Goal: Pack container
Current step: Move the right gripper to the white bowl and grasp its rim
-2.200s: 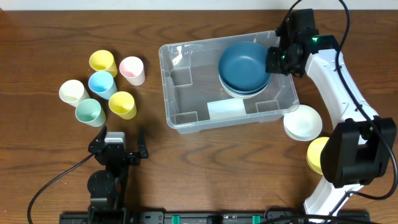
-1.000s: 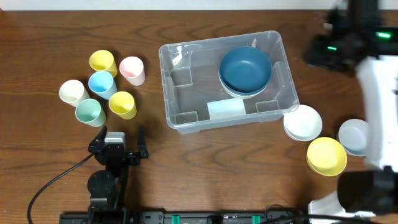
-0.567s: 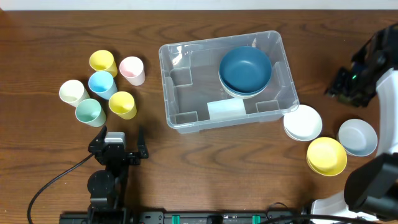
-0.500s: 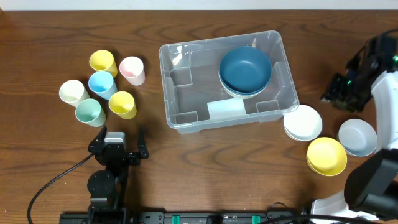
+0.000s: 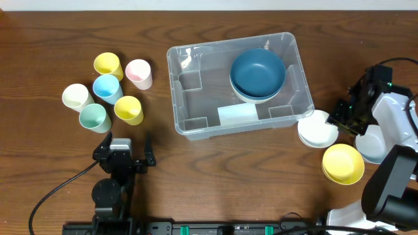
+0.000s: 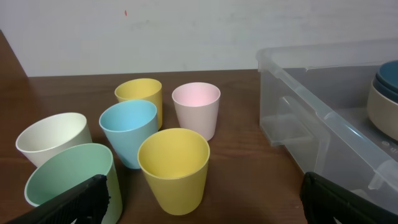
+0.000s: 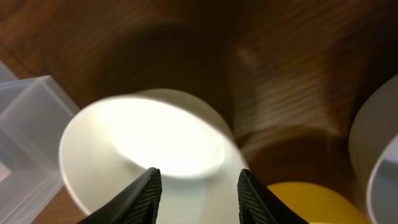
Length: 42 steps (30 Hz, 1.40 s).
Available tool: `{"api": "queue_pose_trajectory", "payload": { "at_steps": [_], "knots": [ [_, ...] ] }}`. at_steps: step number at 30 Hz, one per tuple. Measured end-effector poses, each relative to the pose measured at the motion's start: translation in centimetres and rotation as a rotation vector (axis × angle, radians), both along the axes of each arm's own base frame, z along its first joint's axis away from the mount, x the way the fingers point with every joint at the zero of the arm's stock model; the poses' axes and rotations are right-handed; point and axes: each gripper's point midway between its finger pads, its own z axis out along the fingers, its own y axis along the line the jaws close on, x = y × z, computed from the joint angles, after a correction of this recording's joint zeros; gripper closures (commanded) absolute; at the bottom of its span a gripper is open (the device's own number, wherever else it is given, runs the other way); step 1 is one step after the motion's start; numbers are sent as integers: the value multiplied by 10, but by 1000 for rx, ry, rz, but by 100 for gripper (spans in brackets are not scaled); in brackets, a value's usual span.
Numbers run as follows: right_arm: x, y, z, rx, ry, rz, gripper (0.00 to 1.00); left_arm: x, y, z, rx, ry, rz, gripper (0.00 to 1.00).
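Observation:
The clear container (image 5: pixel 196 98) lies mid-table and holds a dark blue bowl (image 5: pixel 257 70) stacked on a paler one at its right end. In the left wrist view the container (image 6: pixel 323 124) fills the right side. My right gripper (image 5: pixel 342 115) hovers open over the right edge of the white bowl (image 5: pixel 317 129), just right of the container. In the right wrist view its fingers (image 7: pixel 147 193) stand apart above the white bowl (image 7: pixel 149 140), with nothing between them (image 7: pixel 199 190). My left gripper (image 5: pixel 128 142) rests open at the front left, its gap (image 6: pixel 208 210) empty.
Several coloured cups (image 5: pixel 108 88) cluster left of the container; a yellow cup (image 6: pixel 174 165) stands nearest my left gripper. A yellow bowl (image 5: pixel 343 163) and a pale grey bowl (image 5: pixel 377 145) sit at the front right, beside the white bowl. The container's corner (image 7: pixel 25 118) shows in the right wrist view.
My right gripper has left the blue bowl in the container, swung out to the right and come down over the white bowl. The left arm has not moved.

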Motion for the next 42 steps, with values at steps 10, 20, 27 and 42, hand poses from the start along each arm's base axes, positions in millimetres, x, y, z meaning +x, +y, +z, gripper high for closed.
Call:
{"api": "queue_pose_trajectory", "payload": {
  "at_steps": [10,20,27,42],
  "knots": [
    [9,-16,-1,-94,-32,20,64,0,0,0,0,0,0,2],
    [-1,-16,-16,-100,-14,31,72,0,0,0,0,0,0,2],
    [2,-17,-16,-106,-26,34,80,0,0,0,0,0,0,2],
    [-2,-18,-31,-126,-32,32,89,0,0,0,0,0,0,2]
  ]
}}
